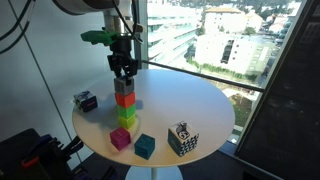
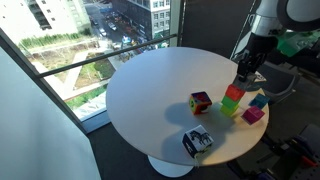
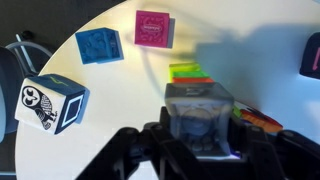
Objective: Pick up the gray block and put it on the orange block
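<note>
The gray block (image 1: 123,86) sits between my gripper's fingers (image 1: 123,75), resting on or just above the orange block (image 1: 124,99). The orange block stands on a lime green cube (image 1: 126,115) with a yellow-green block under it, so the four form a stack on the round white table (image 1: 190,105). In the wrist view the gray block (image 3: 200,118) fills the space between the black fingers (image 3: 200,150), and the green cube (image 3: 190,72) shows beyond it. The gripper (image 2: 247,74) also shows over the orange block (image 2: 235,93).
A magenta cube (image 1: 120,138) and a teal cube (image 1: 145,146) lie in front of the stack. A black-and-white patterned cube (image 1: 182,139) stands near the table edge. A multi-coloured cube (image 1: 85,100) lies at the far side. Windows stand behind.
</note>
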Robot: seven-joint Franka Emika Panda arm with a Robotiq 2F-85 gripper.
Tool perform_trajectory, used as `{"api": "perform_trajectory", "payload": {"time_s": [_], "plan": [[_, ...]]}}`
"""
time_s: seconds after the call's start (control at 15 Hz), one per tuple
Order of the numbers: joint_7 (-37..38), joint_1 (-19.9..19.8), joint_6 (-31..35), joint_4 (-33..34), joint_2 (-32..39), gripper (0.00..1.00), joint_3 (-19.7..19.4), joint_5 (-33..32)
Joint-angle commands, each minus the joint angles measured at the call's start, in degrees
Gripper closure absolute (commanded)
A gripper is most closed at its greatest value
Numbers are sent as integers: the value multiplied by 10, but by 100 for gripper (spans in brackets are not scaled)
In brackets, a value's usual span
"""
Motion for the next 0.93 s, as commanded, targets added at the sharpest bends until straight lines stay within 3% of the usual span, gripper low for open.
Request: {"api": "perform_trajectory", "payload": {"time_s": [0.0,0.87], "plan": [[22,2,5,11,9,72,2,-13],[28,4,8,11,12,72,2,-20]]}}
